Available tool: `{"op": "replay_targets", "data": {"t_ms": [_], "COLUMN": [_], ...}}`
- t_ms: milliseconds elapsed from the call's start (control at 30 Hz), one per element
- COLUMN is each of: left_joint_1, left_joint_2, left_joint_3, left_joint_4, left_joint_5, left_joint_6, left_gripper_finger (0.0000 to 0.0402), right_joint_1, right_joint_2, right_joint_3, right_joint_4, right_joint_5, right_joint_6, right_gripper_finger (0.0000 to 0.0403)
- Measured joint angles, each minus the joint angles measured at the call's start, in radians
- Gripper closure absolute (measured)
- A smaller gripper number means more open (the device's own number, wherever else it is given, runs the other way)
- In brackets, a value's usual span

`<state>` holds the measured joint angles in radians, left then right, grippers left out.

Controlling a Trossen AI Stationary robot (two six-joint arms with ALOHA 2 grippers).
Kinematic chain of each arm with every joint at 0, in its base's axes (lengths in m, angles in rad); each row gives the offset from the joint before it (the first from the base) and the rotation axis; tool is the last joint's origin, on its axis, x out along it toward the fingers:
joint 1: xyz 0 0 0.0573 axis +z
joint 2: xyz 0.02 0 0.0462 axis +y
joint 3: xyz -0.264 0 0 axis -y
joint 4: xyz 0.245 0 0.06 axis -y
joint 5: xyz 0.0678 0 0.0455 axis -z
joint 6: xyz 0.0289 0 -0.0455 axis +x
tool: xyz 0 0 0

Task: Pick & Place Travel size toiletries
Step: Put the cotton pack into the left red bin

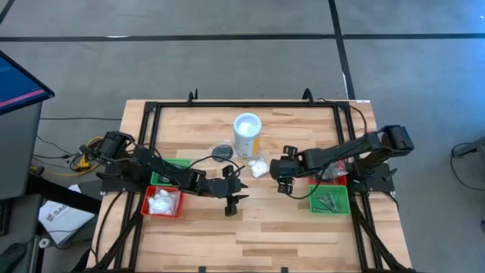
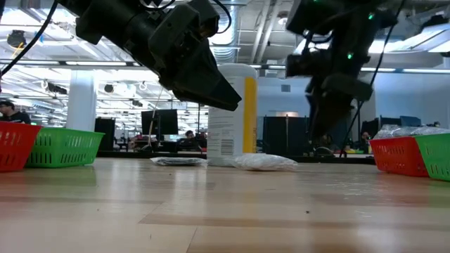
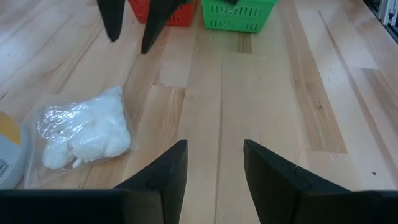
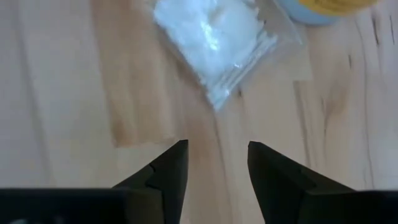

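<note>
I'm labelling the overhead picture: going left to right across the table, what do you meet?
Red tray → left pincer → white canister → white packet → right pincer → green tray.

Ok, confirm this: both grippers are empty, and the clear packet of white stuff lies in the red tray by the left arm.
Partly wrong. Both the left gripper and the right gripper are empty, but the clear packet lies on the bare table beside the white canister, not in the red tray. The high view shows it.
</note>
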<state>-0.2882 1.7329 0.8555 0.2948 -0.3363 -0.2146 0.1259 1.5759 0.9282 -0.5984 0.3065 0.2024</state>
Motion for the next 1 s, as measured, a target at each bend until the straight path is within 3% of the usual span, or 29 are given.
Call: {"op": "replay_targets", "data": {"t_ms": [1000], "left_joint_1": [0.000], "left_joint_2": [0.000], "left_joint_3": [0.000], "left_joint_4": [-0.003], "left_joint_5": [0.000], "left_joint_6": [0.000], "left_gripper_finger": [0.0253], "right_joint_1": [-0.124], "right_joint_2": [0.209], "right_joint_3": [0.004], "right_joint_4": [0.234], "right_joint_5": [-0.149], "right_joint_6": [-0.134], "right_gripper_finger": [0.0239]}}
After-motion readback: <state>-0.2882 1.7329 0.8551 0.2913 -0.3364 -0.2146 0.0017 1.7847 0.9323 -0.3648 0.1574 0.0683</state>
